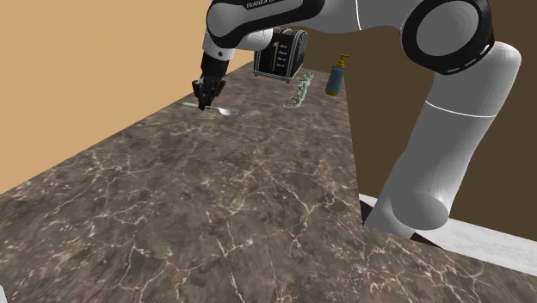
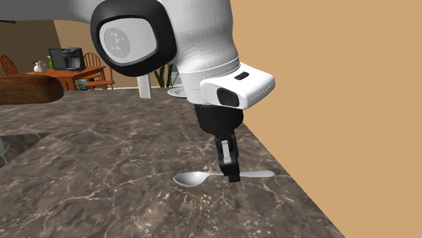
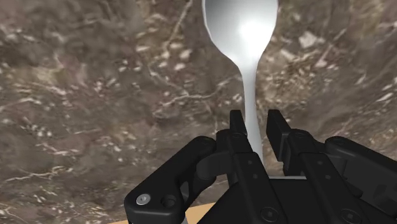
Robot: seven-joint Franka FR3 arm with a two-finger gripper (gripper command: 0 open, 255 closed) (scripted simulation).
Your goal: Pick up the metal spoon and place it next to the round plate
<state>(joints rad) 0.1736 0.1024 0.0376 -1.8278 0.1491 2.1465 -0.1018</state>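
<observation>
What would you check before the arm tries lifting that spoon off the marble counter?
1. Spoon lies flat on the counter: ok.
2. Gripper straddles the spoon's handle: ok.
3. Fingers clasp the handle: not ok, they stand apart, with a gap on one side.
4. Room around the spoon: ok, the bottle and the black appliance stand further along the counter.
5. Spot beside the round plate: cannot tell.

Lower middle of the second exterior view: the gripper [image 2: 233, 177] hides the mid-handle of the spoon [image 2: 193, 178]; in the wrist view the frame edge cuts its bowl; upper middle of the shoulder view, the arm [image 1: 275, 17] covers part of a black appliance [image 1: 284, 56].
</observation>
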